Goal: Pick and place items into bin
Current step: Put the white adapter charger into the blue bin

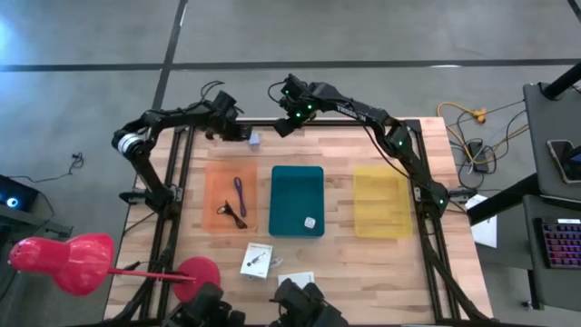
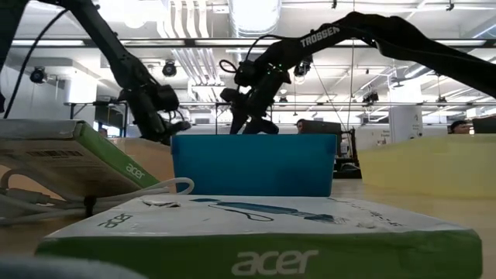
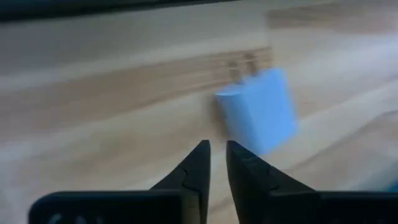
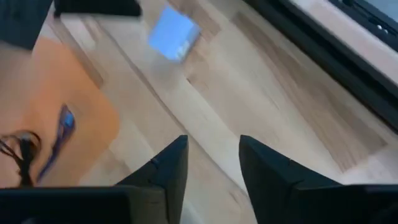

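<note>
A small pale-blue plug-shaped charger block is seen lying on the wooden bench near its far edge, just beyond the flat orange tray. The left gripper is held just short of this block, its fingers almost pressed together with only a narrow slit between them and nothing pinched. The right gripper hangs above the far edge of the bench beside the left one, its fingers spread and empty. On the orange tray a thin purple stick tool and a black wiry piece are laid. In the deep teal bin at the middle, one tiny white cube is found. A shallow yellow tray is set to the right. Two flat white printed packets are placed near the front edge.
</note>
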